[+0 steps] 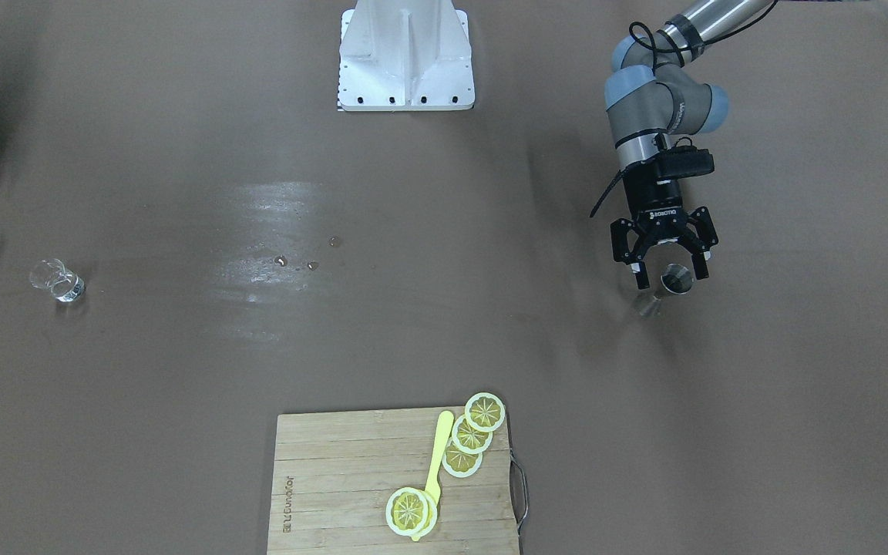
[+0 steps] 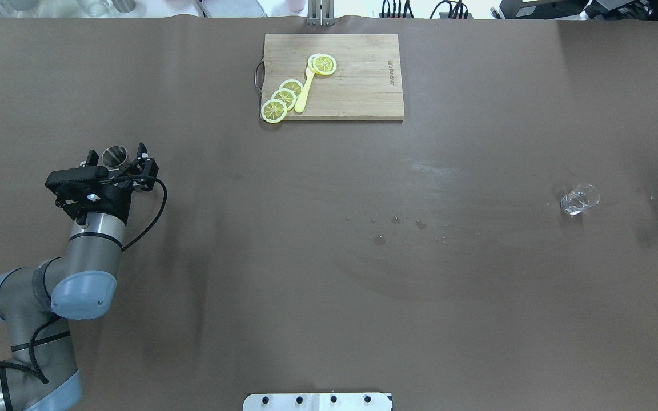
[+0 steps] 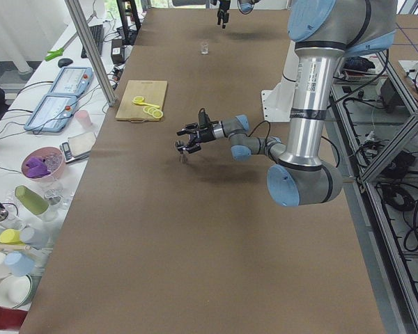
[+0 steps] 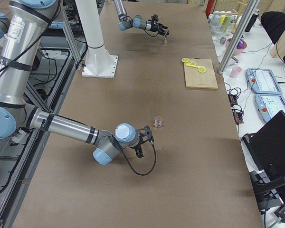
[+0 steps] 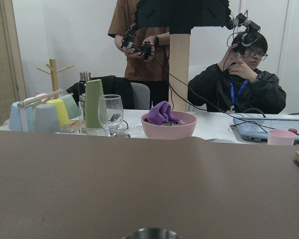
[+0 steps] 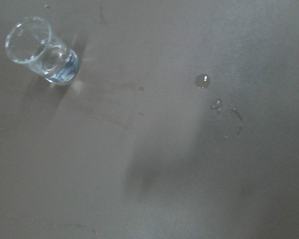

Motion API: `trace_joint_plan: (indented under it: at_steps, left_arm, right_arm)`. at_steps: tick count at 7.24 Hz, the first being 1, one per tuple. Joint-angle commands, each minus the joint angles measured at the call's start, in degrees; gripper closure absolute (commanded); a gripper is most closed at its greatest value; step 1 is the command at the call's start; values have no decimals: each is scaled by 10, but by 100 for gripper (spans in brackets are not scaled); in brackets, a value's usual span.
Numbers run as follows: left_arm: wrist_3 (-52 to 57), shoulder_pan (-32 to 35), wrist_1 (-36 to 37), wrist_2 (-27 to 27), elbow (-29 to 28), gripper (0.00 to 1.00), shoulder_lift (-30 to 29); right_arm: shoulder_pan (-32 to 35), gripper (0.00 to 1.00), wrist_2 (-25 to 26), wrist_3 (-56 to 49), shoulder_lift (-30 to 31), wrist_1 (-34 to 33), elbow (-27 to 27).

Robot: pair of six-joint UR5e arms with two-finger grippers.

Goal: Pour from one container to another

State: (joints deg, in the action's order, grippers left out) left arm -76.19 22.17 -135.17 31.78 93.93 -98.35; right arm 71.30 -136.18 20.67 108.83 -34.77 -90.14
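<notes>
Left gripper [image 1: 664,266]: jaws spread wide, astride the metal cup [image 1: 676,279], gripping nothing; right side of the front view.
Right gripper: only in the two side views; opening cannot be told.
Technique: centre, close squarely, keep upright.
Metal cup: small, shiny, open-topped.
Glass [image 1: 58,280]: clear, far left.
</notes>
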Motion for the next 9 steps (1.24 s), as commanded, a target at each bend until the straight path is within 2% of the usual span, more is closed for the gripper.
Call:
trace_joint_plan:
  at_steps: [1,2,3,4,5,6,7,9]
  left_arm:
    - [35,11,1,37,48,2,20]
    - [58,24,1,51,71,2,26]
    - [82,40,1,89,90,2,27]
    - [123,59,1,119,100,2,20]
    - [163,71,2,154,100,2,10]
    - [185,81,13,195,100,2,-7]
    - [211,86,43,229,99,2,-25]
    - [247,95,133,270,93,2,-93]
  right_arm:
    - [28,0,29,-7,0,-224,-117]
    - [31,0,25,-8,3,-296,-148]
    - [31,0,20,-15,5,-396,-190]
    - [36,0,15,-64,6,-489,-224]
    - [64,0,14,-180,9,-586,-244]
    - [156,0,9,-251,10,-650,-249]
    - [210,0,12,-317,34,-672,-259]
    - [238,0,46,-347,41,-672,-253]
